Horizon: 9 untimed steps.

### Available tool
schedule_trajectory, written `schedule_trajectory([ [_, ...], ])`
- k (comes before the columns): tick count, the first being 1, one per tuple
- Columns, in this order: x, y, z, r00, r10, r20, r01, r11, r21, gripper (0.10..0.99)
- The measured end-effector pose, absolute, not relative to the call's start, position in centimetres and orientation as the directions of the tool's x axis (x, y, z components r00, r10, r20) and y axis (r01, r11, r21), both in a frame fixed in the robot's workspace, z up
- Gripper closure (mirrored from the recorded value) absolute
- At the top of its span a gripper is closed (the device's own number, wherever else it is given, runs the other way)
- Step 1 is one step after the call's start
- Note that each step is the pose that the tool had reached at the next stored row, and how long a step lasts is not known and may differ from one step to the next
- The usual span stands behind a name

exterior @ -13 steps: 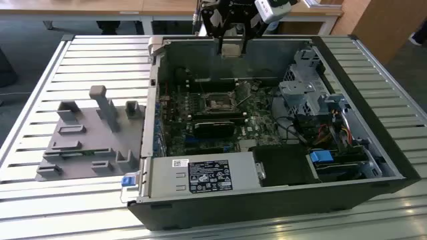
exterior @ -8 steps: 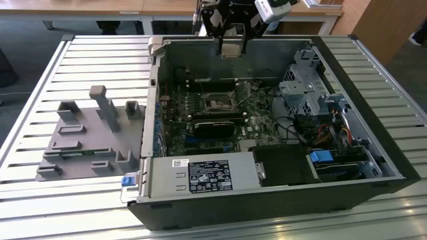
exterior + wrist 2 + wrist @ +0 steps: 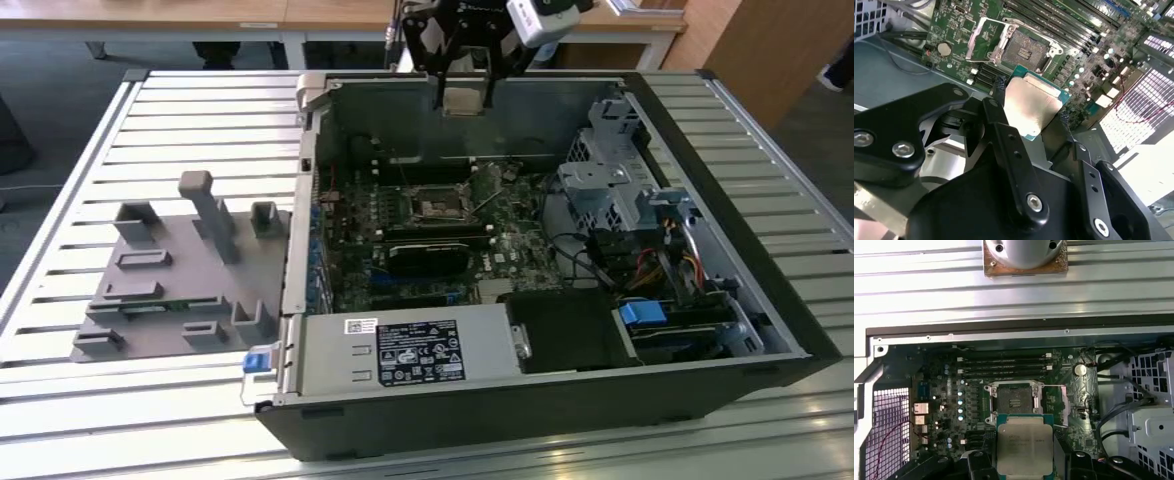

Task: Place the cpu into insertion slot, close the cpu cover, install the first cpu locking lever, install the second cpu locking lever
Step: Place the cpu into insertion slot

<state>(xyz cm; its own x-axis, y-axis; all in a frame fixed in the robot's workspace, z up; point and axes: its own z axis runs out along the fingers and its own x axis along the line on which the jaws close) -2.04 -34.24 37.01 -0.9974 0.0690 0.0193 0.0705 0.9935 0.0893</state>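
Slatted metal tbl (image 3: 200, 120), wood desks (image 3: 174, 12) bkgd

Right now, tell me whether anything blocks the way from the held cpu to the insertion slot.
Nothing visible does. The gripper holds the cpu in the air above the board. The insertion slot lies bare, and the cpu cover stands swung open to one side of it.
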Motion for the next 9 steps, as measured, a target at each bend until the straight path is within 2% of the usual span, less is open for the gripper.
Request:
schedule_trajectory([
  [9,-2.05,-34.22,36.98,-0.987,0.161,0.019,0.162,0.983,0.089,0.549],
])
